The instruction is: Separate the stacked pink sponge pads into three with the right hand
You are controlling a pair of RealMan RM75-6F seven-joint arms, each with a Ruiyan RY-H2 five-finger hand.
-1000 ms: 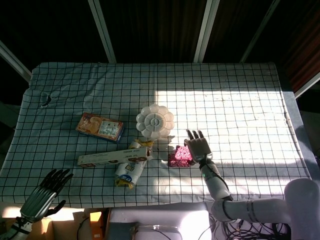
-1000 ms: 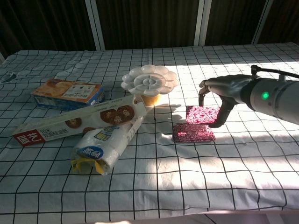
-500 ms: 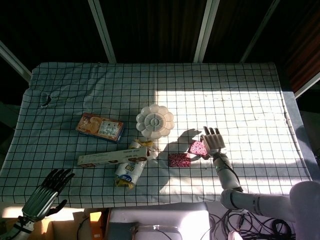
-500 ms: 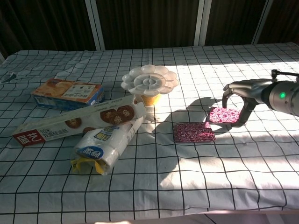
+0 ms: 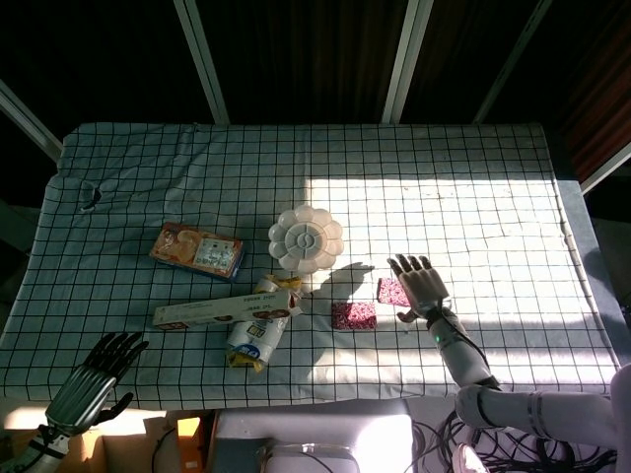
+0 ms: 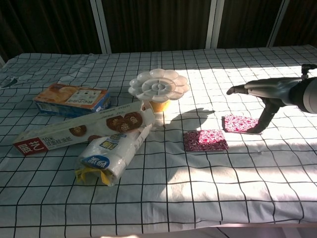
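Two pink sponge pieces lie flat on the checked cloth. The bigger pink pad piece point(image 6: 205, 140) point(image 5: 354, 315) sits near the table's middle. A single pink pad point(image 6: 240, 123) point(image 5: 392, 291) lies apart from it, to its right. My right hand point(image 6: 267, 94) point(image 5: 419, 281) hovers over this single pad with its fingers stretched out and raised. Its thumb reaches down beside the pad's right edge, and the hand holds nothing. My left hand point(image 5: 94, 379) is raised at the table's front left edge, fingers apart and empty.
A white flower-shaped palette point(image 6: 158, 85) stands on a yellow cup behind the pads. To the left lie a long biscuit box point(image 6: 79, 129), a wrapped roll pack point(image 6: 111, 153) and an orange-and-blue box point(image 6: 72, 98). Sunlit cloth stretches to the right.
My right hand carried one pad off the stack to the right, set it down, then lifted and spread its fingers. The left hand has stayed where it was.
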